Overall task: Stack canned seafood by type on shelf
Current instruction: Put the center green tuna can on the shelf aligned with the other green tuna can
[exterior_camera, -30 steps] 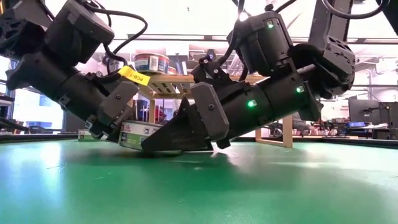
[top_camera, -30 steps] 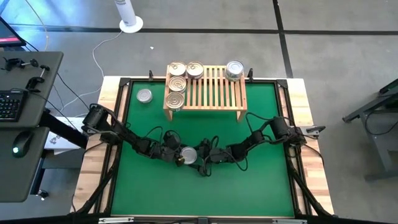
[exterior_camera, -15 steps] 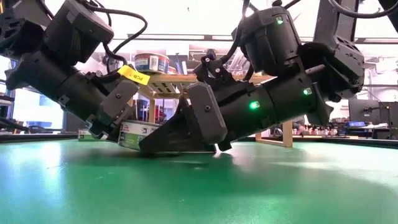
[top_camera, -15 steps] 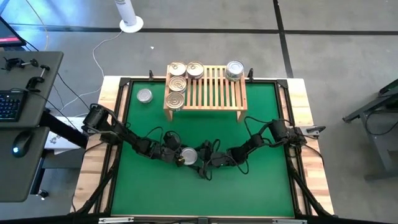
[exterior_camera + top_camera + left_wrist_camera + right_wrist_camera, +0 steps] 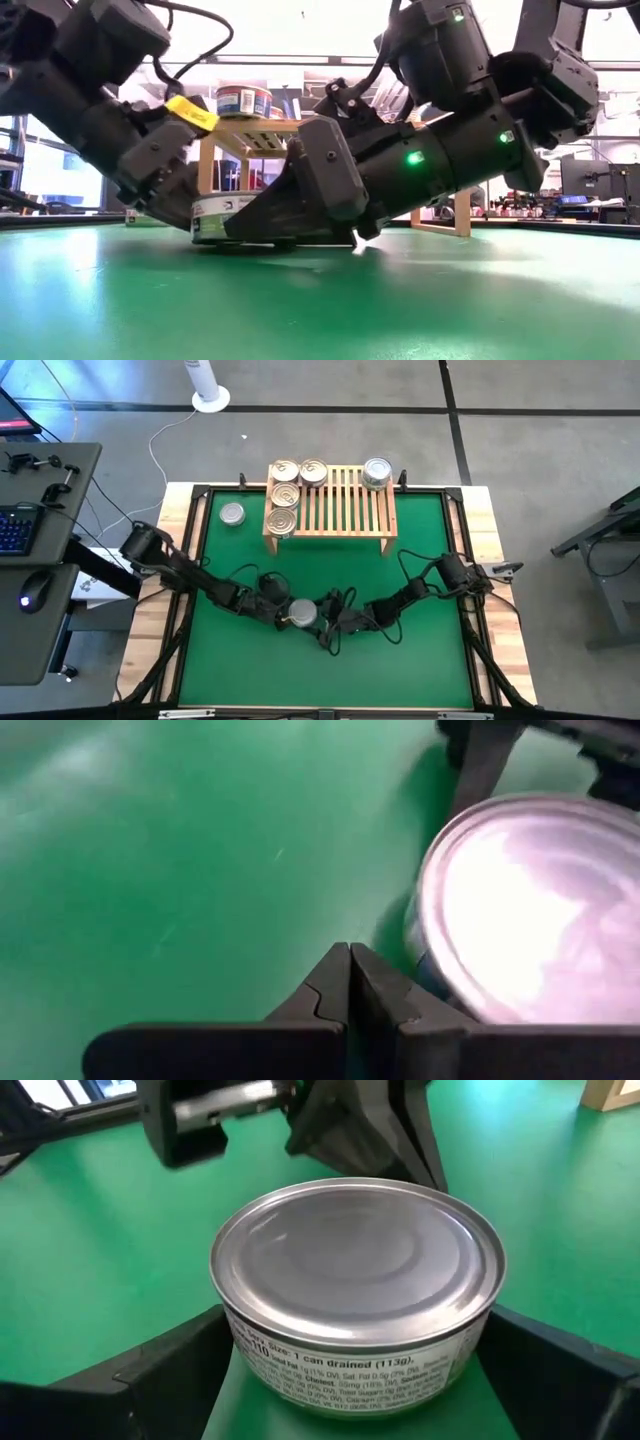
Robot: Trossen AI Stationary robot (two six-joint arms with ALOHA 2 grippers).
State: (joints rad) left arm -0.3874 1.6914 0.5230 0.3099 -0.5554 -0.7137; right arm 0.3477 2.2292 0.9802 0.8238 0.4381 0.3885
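A silver-topped tin (image 5: 303, 612) sits flat on the green mat near its middle, also clear in the right wrist view (image 5: 360, 1280). My right gripper (image 5: 360, 1328) is open, one finger on each side of this tin; I cannot tell whether they touch it. My left gripper (image 5: 350, 982) is shut beside the tin's left side. On the light-wood shelf (image 5: 345, 505) several gold-topped tins (image 5: 284, 495) rest on the left slats and one silver-topped tin (image 5: 377, 472) on the far right corner. Another silver-topped tin (image 5: 232, 514) stands on the mat left of the shelf. My left gripper is shut and the outer side of one finger (image 5: 400, 1005) lies against the lower side wall (image 5: 425, 970) of the silver-topped tin. It comes slanting down from the table's left. The tin rests flat on the mat.
The shelf stands at the mat's far edge, with bare slats (image 5: 345, 500) between the gold-topped tins and the silver-topped one. Open green mat (image 5: 330, 680) lies toward the near edge. A black frame (image 5: 195, 560) borders the mat. Both arms meet low over the mat's middle.
The silver-topped tin, tilted with one edge raised by my left gripper, has come down flat on the mat. My left gripper has shifted slightly beside it. My right gripper has slid a little toward the table's near edge, around the tin.
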